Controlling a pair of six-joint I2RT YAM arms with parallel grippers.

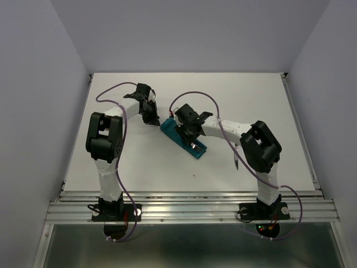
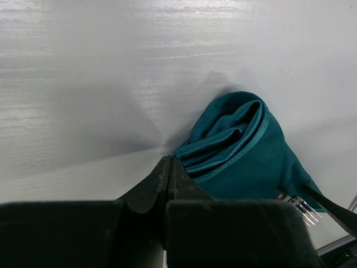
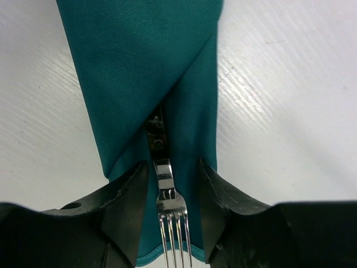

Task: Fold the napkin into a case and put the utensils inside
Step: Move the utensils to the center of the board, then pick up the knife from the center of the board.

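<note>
The teal case (image 1: 179, 135) lies diagonally on the white table (image 1: 262, 100), a narrow folded pouch. The silver fork (image 3: 170, 204) has its handle inside the fold and its tines sticking out past the near hem; it also shows in the top view (image 1: 196, 147). My right gripper (image 3: 172, 164) is open, one finger on each side of the fork's neck, touching neither side. My left gripper (image 2: 169, 162) is shut on a corner of the case's bunched far end (image 2: 234, 139). A slim grey thing that looks like the knife (image 1: 237, 159) lies by the right arm.
The table's left edge (image 1: 78, 134) and right rail (image 1: 301, 128) meet pale walls. The metal rail (image 1: 189, 204) runs along the near edge by the arm bases. The right gripper's finger (image 2: 334, 209) enters the left wrist view at lower right.
</note>
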